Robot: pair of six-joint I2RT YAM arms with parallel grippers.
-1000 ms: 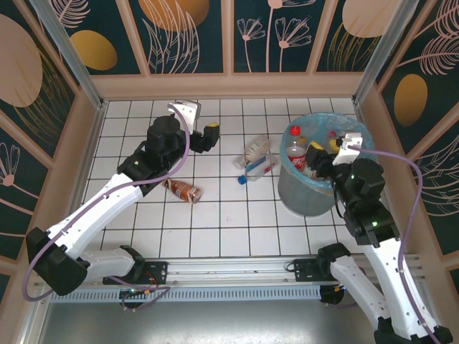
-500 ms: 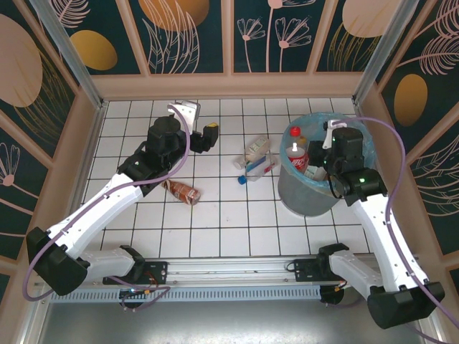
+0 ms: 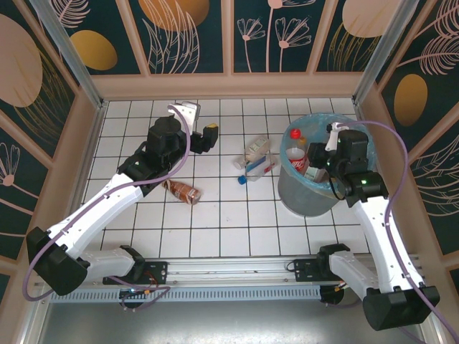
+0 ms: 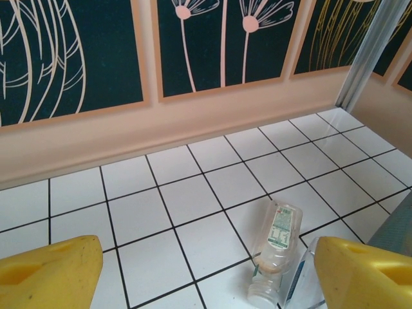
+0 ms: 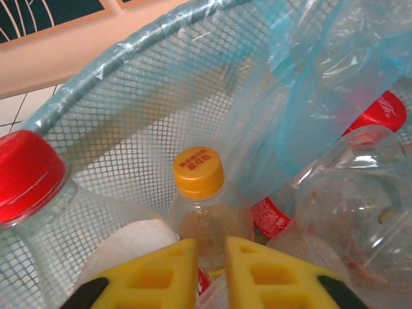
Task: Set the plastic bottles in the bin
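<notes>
The bin (image 3: 301,197), grey mesh with a light-blue liner (image 5: 309,77), stands at the right and holds several plastic bottles: a red-capped one (image 3: 296,153), an orange-capped one (image 5: 206,199) and a red-labelled one (image 5: 273,215). My right gripper (image 3: 320,162) reaches down into the bin. In the right wrist view the right gripper (image 5: 211,270) is shut just above the orange-capped bottle, gripping nothing. On the tiles lie a brown bottle (image 3: 183,190) and two clear bottles (image 3: 256,150) (image 3: 258,169). My left gripper (image 3: 208,136) hangs open left of the clear ones, and the left wrist view shows a clear bottle (image 4: 275,248) ahead of it.
Wooden walls with dark flower panels close the tiled floor on three sides. The bin's grey edge (image 4: 396,228) shows at the far right of the left wrist view. The two clear bottles lie between the brown bottle and the bin.
The right gripper's jaws have closed and its wrist has shifted over the bin. The left arm and the bottles on the tiles have not moved.
</notes>
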